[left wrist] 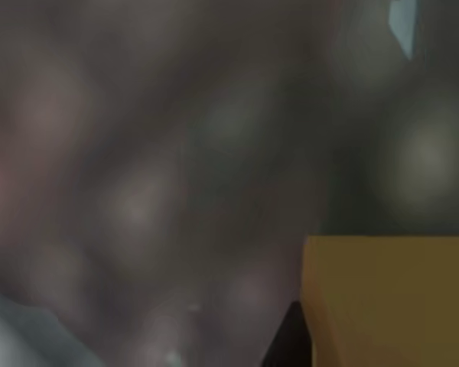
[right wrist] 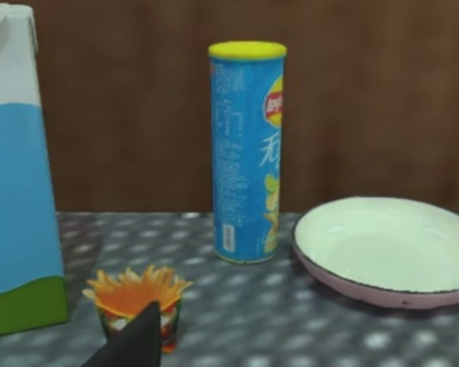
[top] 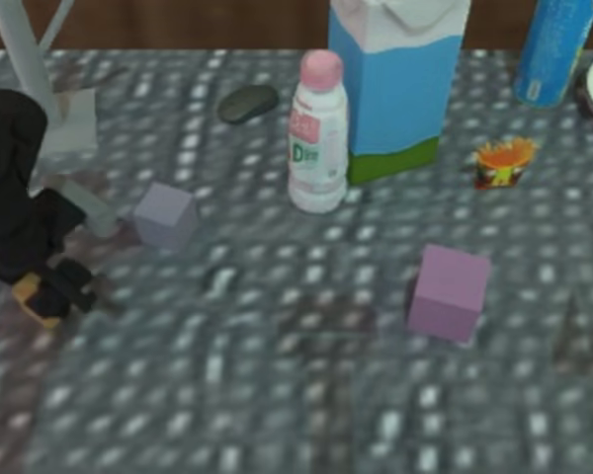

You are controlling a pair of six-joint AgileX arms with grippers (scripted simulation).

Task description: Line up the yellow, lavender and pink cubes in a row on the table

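My left arm reaches in from the top view's left edge, wrist bent low to the table at the near-left. Left gripper (top: 51, 296) is down at the surface, black jaws closed around the small mustard-yellow matte cube (top: 30, 299). Right arm is out of the top view; one dark fingertip (right wrist: 130, 340) shows in the right wrist view.
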